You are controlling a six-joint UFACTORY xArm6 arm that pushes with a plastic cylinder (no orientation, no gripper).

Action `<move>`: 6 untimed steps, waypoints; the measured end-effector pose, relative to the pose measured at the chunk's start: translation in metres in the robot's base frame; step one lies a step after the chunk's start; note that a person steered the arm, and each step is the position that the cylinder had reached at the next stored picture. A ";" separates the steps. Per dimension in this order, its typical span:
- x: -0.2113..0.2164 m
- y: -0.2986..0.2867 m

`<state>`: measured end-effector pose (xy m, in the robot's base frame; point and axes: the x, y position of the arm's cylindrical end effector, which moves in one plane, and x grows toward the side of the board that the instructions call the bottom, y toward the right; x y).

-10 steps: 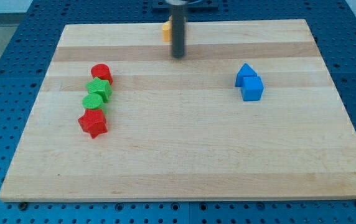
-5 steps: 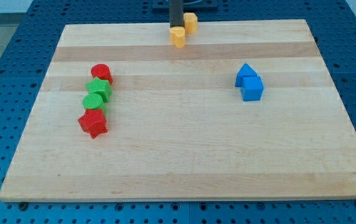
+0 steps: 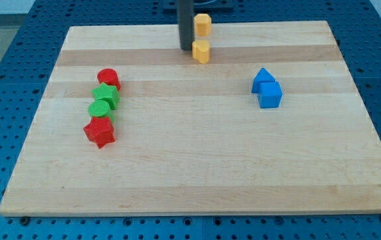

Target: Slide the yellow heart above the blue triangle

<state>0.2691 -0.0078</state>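
Observation:
Two yellow blocks sit near the view's top centre. The lower one (image 3: 202, 51) looks like the yellow heart, though its shape is hard to make out; the upper yellow block (image 3: 202, 24) sits at the board's top edge. My tip (image 3: 186, 48) is just left of the lower yellow block, touching or almost touching it. The blue triangle (image 3: 262, 77) lies at the view's right, with a blue cube (image 3: 270, 95) touching it just below. The lower yellow block is up and to the left of the triangle.
At the view's left stands a column of blocks: a red cylinder (image 3: 108, 78), a green star (image 3: 106, 95), a green round block (image 3: 100, 109) and a red star (image 3: 100, 131). The wooden board (image 3: 197, 167) rests on a blue pegboard table.
My rod moved up toward the top edge, then came down at the left of the yellow block. The lower yellow block slid down and to the right, away from the upper one.

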 end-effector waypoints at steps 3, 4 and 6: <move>0.028 0.074; 0.029 0.045; 0.037 0.072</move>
<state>0.3059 0.0642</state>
